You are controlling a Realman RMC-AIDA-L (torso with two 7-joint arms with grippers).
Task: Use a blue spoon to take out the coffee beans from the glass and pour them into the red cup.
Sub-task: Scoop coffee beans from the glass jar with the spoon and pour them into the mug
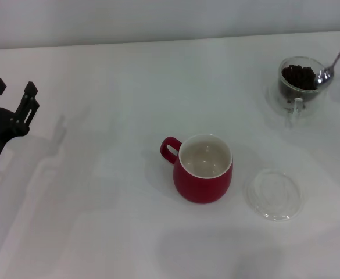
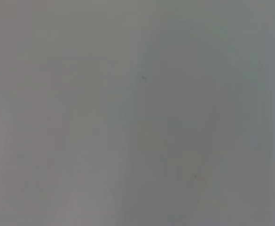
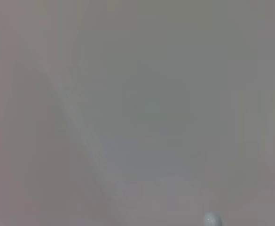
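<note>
While the squat red cup with a white inside and a loop handle (image 1: 203,168) stands near the middle of the white table (image 1: 100,221), its bowl shows no beans, so I judge that the scooping has not begun; the small clear glass with a side handle (image 1: 300,81) sits far off toward the robot's right, at the far edge of the work, with a heap of dark brown oval coffee beans (image 1: 298,76) inside it; the blue spoon (image 1: 332,64) leans in that glass, its shiny metal bowl resting at the rim beside the beans and its thin neck running up and out of view, so the pale handle is not seen. A flat clear glass saucer (image 1: 274,195) lies just beside the red cup, on its right. The left gripper (image 1: 11,93) hangs at the left border, well apart from everything, fingers parted and holding nothing; the right gripper is out of sight, and its wrist view shows bare table and a small pale tip at the bottom edge. The step in hand looks to be lifting the spoon; it would go best by keeping a firm grip on the handle, lifting without tipping the glass, and keeping the metal bowl level on the way across.
</note>
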